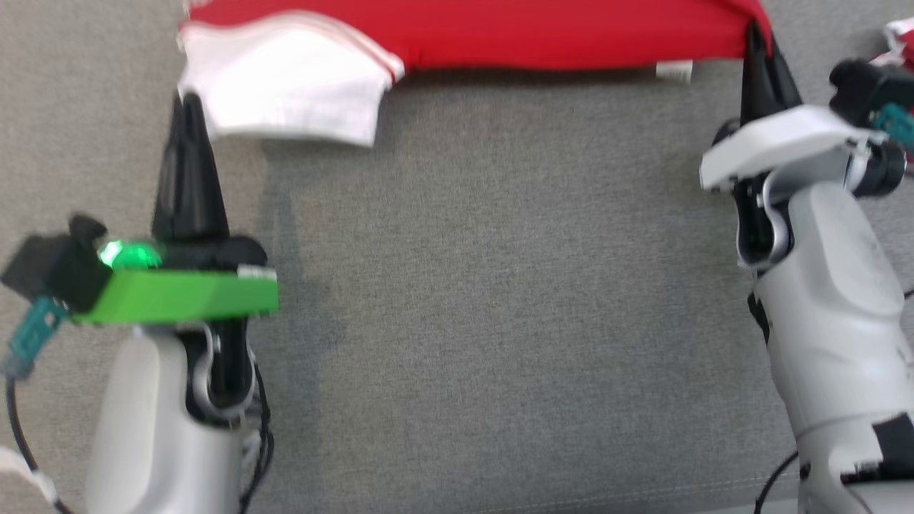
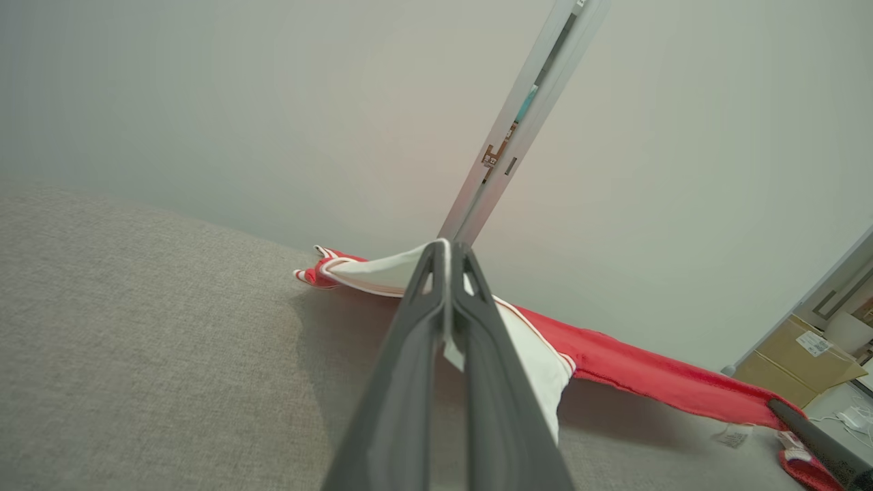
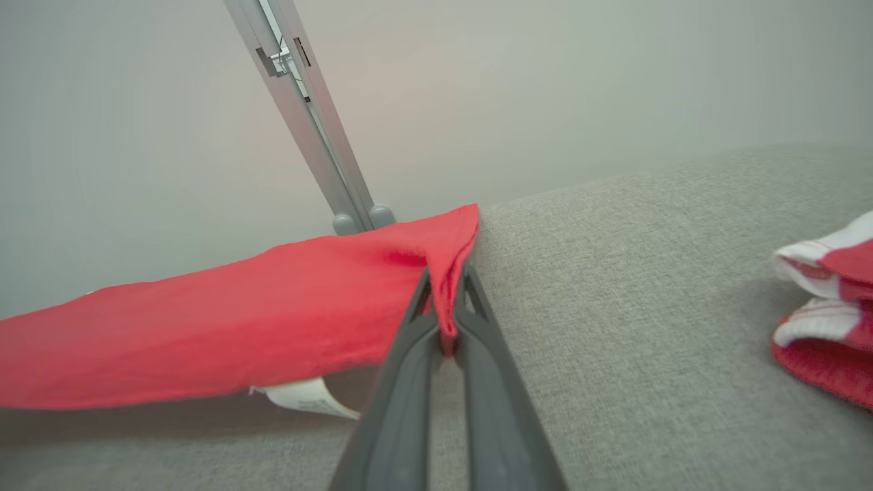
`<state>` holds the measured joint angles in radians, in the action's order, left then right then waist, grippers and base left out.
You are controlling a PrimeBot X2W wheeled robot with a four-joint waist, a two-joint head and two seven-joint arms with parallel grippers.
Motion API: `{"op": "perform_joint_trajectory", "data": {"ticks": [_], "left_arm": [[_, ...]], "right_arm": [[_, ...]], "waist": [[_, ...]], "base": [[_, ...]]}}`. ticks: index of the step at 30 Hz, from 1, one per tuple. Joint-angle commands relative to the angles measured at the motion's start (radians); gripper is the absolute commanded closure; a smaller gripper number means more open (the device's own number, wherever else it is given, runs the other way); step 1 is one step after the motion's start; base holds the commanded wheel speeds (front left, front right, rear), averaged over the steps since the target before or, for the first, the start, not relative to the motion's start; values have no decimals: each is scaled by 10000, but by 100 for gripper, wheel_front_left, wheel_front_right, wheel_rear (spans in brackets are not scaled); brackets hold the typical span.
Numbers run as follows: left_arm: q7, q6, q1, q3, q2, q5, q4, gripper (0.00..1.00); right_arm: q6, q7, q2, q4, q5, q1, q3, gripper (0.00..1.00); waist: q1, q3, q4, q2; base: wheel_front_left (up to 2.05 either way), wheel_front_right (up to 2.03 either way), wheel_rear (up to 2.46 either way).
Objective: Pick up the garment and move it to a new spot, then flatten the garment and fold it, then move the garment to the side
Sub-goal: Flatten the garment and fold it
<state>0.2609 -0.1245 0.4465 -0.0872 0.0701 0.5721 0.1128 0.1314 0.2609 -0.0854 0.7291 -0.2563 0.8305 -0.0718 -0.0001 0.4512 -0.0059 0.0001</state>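
Worktop: grey fabric-covered worktop (image 1: pixel 500 321); the near and middle area is bare.
Garment: red garment (image 1: pixel 535 32) with a white sleeve (image 1: pixel 285 78), strung as a narrow band along the far side of the worktop. It is raised off the cloth, with shadow showing beneath it.
Left tool: left tool (image 1: pixel 189 103) has its jaws pressed together on the white sleeve end, and fabric shows between the tips in the left wrist view.
Right tool: right tool (image 1: pixel 753 36) is clamped tight on the red corner at the opposite end.
Spare item: a second red-and-white garment (image 3: pixel 825 300) lies bunched at the far right, apart from the one held.
Care label: white care label (image 1: pixel 674 70) hangs from the lower edge near the right tool.
Step in hand: judged to be the carry-and-spread stage, with the garment held by both ends and no fold made yet.
Next move calls for: both tools keeping their spacing and lowering together, so the cloth lays out flat on the bare area and clear of the spare item.
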Motion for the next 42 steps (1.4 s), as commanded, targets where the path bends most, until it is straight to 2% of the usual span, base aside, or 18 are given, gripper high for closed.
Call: {"op": "perform_joint_trajectory", "data": {"ticks": [1,7,11,17,23,26,30,38,42], "left_arm": [[-3,-7,-641,-10,42,153,-233,100],[-441,185,-2880,-473,8,196,-1110,100],[-868,323,-4136,-815,45,219,-1718,100],[-1380,617,-5646,-1044,145,329,-2676,100],[-1803,962,-6821,-1152,255,420,-3396,100],[-1983,1074,-7160,-1175,262,530,-3515,100],[-2117,1059,-7219,-1236,287,644,-3281,100],[-2123,935,-6426,-1378,183,780,-2507,100],[-1925,818,-5483,-1497,60,881,-1865,100]], "right_arm": [[-16,-69,-89,-223,-217,-546,103,100],[-16,-718,-256,-1621,-654,-2763,411,100],[-16,-1357,-175,-3057,-832,-4551,262,100],[-16,-2323,124,-5276,-964,-6939,-210,100],[-15,-3217,302,-6699,-1058,-8521,-698,100],[-15,-3429,333,-6872,-1137,-8891,-896,100],[-15,-3409,339,-6396,-1501,-8965,-878,100],[-15,-3242,340,-5020,-1914,-8413,-598,100],[-15,-2994,338,-4439,-2149,-7907,-503,100]], "waist": [[1,-1409,-72,-1],[1,-2535,75,-1],[1,-3121,254,-1],[1,-3569,397,-1],[1,-3814,481,-1],[1,-3850,492,-1],[1,-3759,497,-1],[1,-3578,383,-1],[1,-3437,255,-1]], "base": [[0,0,0],[0,0,0],[0,0,0],[0,0,0],[0,0,0],[0,0,0],[0,0,0],[0,0,0],[0,0,0]]}}
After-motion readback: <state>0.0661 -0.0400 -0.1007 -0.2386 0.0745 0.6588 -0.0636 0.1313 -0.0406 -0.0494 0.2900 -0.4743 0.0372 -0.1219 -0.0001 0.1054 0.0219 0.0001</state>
